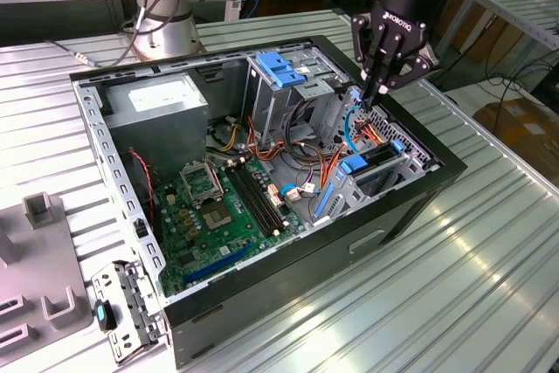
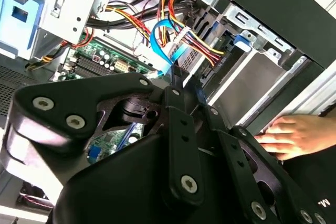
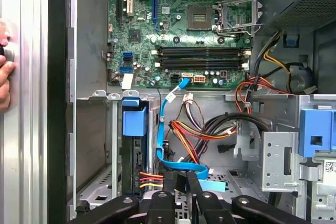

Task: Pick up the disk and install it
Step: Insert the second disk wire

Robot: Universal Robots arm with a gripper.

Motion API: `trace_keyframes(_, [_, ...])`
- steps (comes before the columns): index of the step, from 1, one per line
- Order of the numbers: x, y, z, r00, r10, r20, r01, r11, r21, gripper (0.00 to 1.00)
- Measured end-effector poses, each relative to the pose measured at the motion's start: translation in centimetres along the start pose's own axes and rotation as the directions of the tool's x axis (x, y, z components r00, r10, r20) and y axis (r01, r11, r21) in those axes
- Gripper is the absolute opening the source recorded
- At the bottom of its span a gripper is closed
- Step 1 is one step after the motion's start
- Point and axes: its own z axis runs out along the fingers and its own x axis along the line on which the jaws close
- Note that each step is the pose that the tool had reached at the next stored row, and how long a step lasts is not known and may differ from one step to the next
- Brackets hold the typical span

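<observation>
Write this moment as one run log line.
gripper | above blue cable | inside open case | hand beside case

The disk (image 1: 376,162) is sitting inside the computer case, just below the hand (image 1: 371,98) and a touch towards the exterior view's right. It stands on edge in its slot, not flat. What shows is a narrow dark slab with blue plastic rail tabs at either end. In the first wrist view the disk (image 3: 131,156) is edge-on, a thin dark strip with a big blue tab capping its far end, and its near end runs down right beside the hand (image 3: 179,182). No label side visible from here.
</observation>
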Motion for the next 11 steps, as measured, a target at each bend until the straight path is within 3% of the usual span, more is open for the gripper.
trace_keyframes(4, [-0.24, 0.0, 0.1, 0.9999, 0.0, -0.015, 0.0, 1.0, 0.0003, 0.25])
trace_keyframes(5, [-0.29, 0.0, 0.11, 0.9999, 0.0, -0.017, 0.0, 1.0, 0.0003, 0.31])
trace_keyframes(7, [-0.68, -0.01, 0.08, 0.9991, 0.0, -0.0423, 0.0, 1.0, 0.0002, 0.31])
trace_keyframes(11, [-1.17, -0.02, 0.09, 0.9989, 0.0, -0.0472, 0.0, 1.0, 0.0002, 0.31])
